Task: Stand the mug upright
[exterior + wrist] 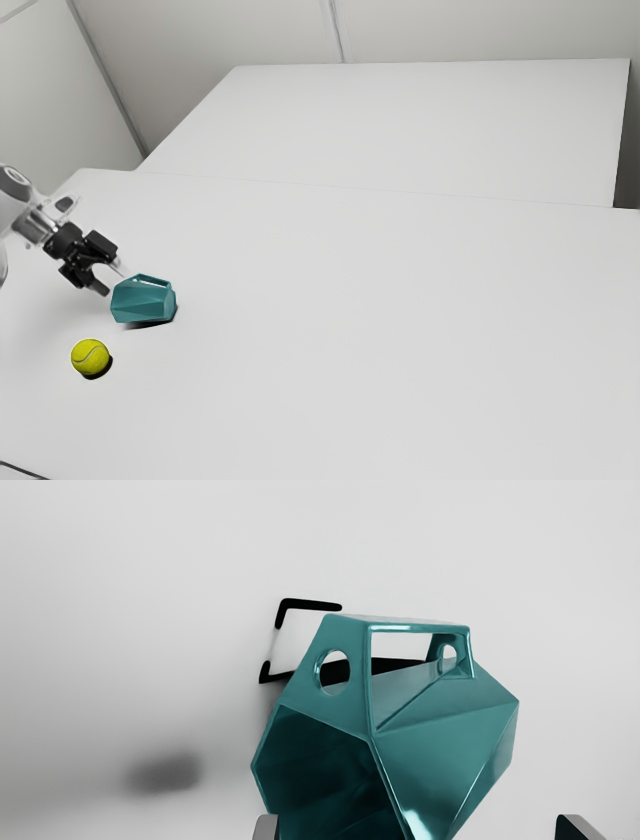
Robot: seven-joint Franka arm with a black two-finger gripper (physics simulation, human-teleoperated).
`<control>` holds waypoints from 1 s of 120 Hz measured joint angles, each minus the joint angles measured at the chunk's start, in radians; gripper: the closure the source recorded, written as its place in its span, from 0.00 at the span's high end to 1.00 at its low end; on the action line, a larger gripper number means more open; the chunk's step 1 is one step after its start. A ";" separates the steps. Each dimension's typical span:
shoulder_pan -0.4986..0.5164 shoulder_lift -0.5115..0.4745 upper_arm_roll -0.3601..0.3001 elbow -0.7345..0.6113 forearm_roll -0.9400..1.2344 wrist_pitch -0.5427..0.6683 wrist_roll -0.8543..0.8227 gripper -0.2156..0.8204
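The teal, faceted, glossy mug [143,301] lies on its side on the smooth white counter [380,330], resting on its flat-sided wall, so it has yet to be stood up. At ten o'clock from it in the exterior view, the black two-fingered claw [113,280] is spread apart, presumably to straddle it; the fuzzy yellow tennis ball [90,357] sits between seven and eight o'clock.

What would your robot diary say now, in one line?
faceted teal mug: on its side | gripper: open, at mug | tennis ball: on table, apart from mug
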 joint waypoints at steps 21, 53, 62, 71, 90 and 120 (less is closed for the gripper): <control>0.026 0.026 0.000 0.001 -0.082 -0.036 0.046 0.79; 0.049 0.045 0.000 -0.010 -0.182 -0.068 0.093 0.63; 0.049 0.048 0.001 -0.014 -0.194 -0.071 0.103 0.55; 0.045 0.060 0.000 -0.019 -0.207 -0.073 0.111 0.50; 0.044 0.070 -0.001 -0.020 -0.222 -0.072 0.126 0.33; 0.047 0.065 -0.001 -0.019 -0.244 -0.073 0.143 0.15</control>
